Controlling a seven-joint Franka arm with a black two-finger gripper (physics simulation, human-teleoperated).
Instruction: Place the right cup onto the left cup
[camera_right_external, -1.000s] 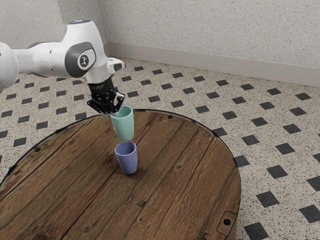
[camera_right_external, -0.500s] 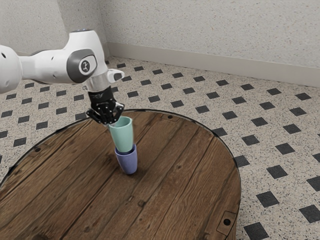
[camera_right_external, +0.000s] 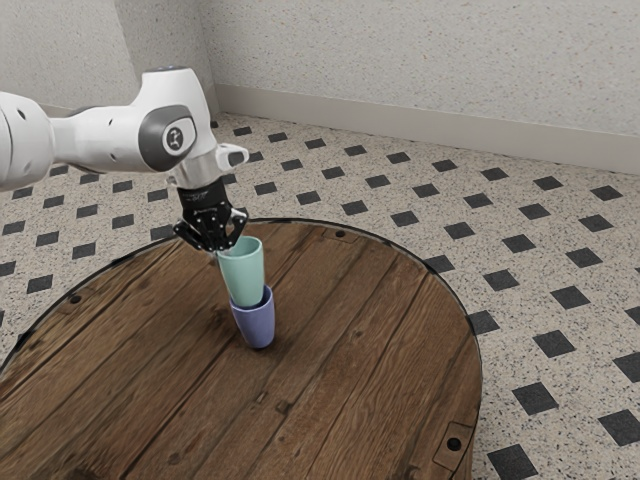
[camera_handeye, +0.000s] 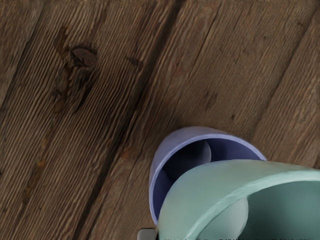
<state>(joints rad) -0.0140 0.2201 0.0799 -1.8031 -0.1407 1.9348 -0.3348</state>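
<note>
The black gripper (camera_right_external: 222, 248) is at the left part of the green cup's rim in the exterior view, shut on its wall. Below it the green cup (camera_right_external: 243, 275) leans slightly, its base down within the mouth of the purple cup (camera_right_external: 256, 325), which stands on the table. From the hand, the green cup (camera_handeye: 210, 192) looks large and close, overlapping the purple cup (camera_handeye: 167, 150). Part of the purple cup's dark inside shows beside it. How deep the green base sits is hidden. A small grey fingertip (camera_handeye: 146, 234) appears against the green cup's outer side.
The round wooden table (camera_right_external: 370, 330) has a dark metal rim with bolts around its edge. Its planks surround the two cups. Beyond lie the tiled floor (camera_right_external: 520, 250) and a pale wall (camera_right_external: 420, 60).
Over the last second my gripper has come down with the green cup, from above the purple cup to inside its mouth. Since half a second ago, the green cup has shifted only slightly.
</note>
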